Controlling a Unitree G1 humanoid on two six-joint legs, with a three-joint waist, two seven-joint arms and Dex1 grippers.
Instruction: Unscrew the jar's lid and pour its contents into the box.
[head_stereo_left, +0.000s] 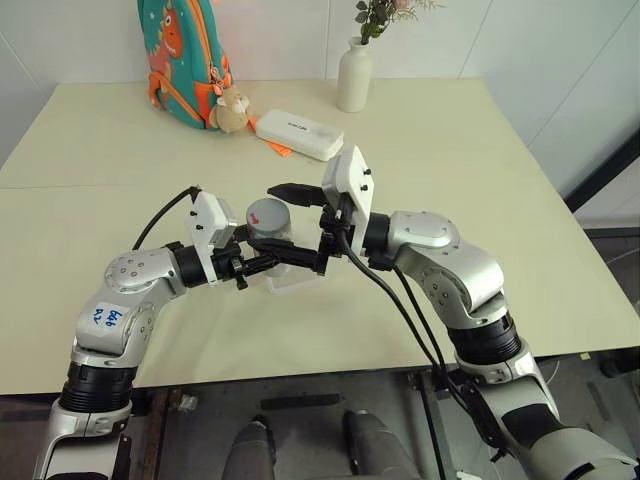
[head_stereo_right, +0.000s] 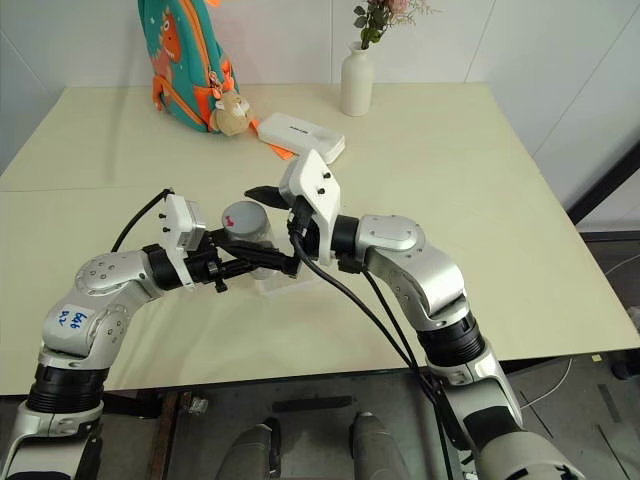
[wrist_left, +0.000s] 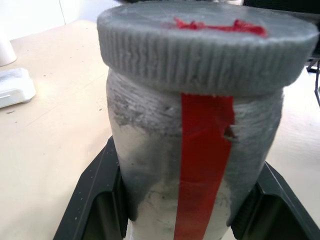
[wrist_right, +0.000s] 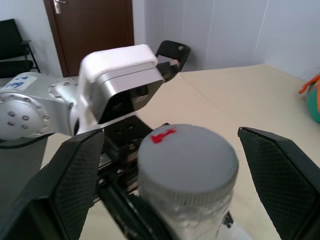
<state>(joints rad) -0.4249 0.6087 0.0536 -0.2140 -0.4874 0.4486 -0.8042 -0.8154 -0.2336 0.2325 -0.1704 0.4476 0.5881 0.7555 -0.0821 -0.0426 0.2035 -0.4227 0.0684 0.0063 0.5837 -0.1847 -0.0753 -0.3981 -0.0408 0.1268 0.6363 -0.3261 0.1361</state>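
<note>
My left gripper (head_stereo_left: 272, 258) is shut on the body of the jar (wrist_left: 150, 165), a clear cylinder with a red strip, and holds it upright above the table. The grey lid (wrist_right: 187, 160), marked with red on top, sits on the jar. My right gripper (wrist_right: 170, 150) is open, and its two black fingers (wrist_right: 75, 180) flank the lid without touching it. The box (head_stereo_left: 296, 283), a small transparent tray, lies on the table just under and in front of the jar. The contents cannot be made out through the jar's wall.
At the back of the table (head_stereo_left: 470, 180) are a teal and orange backpack (head_stereo_left: 180, 55) with a plush toy (head_stereo_left: 232, 110), a white flat case (head_stereo_left: 298, 133) and a white vase (head_stereo_left: 354, 75) with flowers. The table's front edge runs close below the arms.
</note>
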